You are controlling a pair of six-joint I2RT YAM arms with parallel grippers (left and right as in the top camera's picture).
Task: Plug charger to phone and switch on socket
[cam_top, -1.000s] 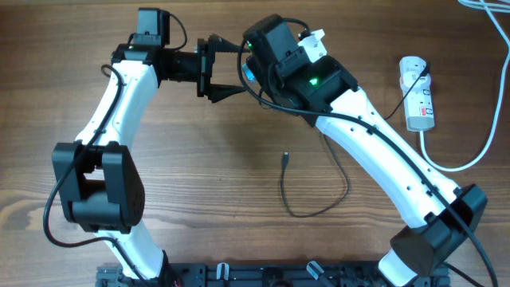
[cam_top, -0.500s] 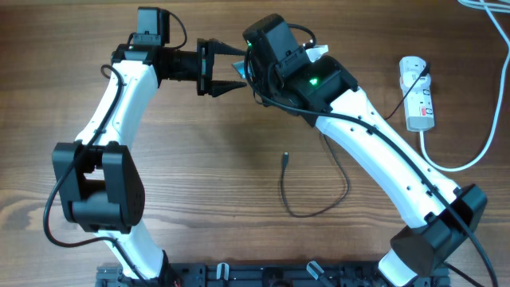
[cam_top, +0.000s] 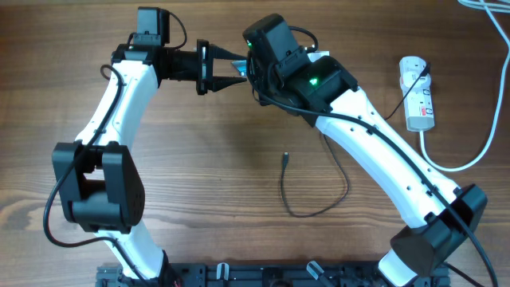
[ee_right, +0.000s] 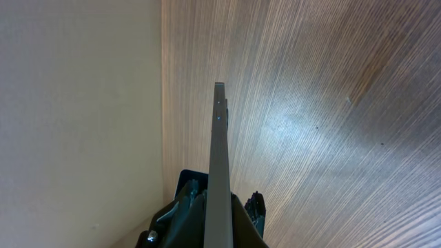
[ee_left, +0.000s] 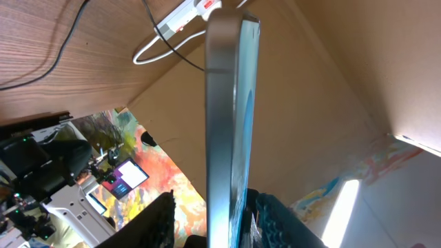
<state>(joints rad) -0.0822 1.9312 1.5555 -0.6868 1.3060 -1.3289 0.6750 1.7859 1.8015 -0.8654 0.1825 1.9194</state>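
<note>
The right end effector (ee_right: 219,207) is clamping narrowly on one end of the phone (ee_right: 219,138) and holding it edge-on over the far part of the worktop (cam_top: 199,159). In the overhead view only a cyan sliver of the phone is showing between the two wrists.

The left end effector (ee_left: 217,207) is reaching in from the opposite side and straddling the phone's other end, with its jaws standing partly apart. One finger (ee_left: 164,217) is showing a gap to the phone's grey side. The other is sitting just beside the lit screen face, and I cannot tell whether it is touching.

The charger (cam_top: 315,199) is lying in a loose loop on the worktop, beside the right arm. Its plug tip (cam_top: 284,158) is lying free and pointing toward the far side, well apart from the phone.

The socket (cam_top: 417,100) is lying near the right far corner, well apart from both end effectors. Something dark is sitting at its far end. A white cable (cam_top: 478,151) is curving away from it to the right.
</note>
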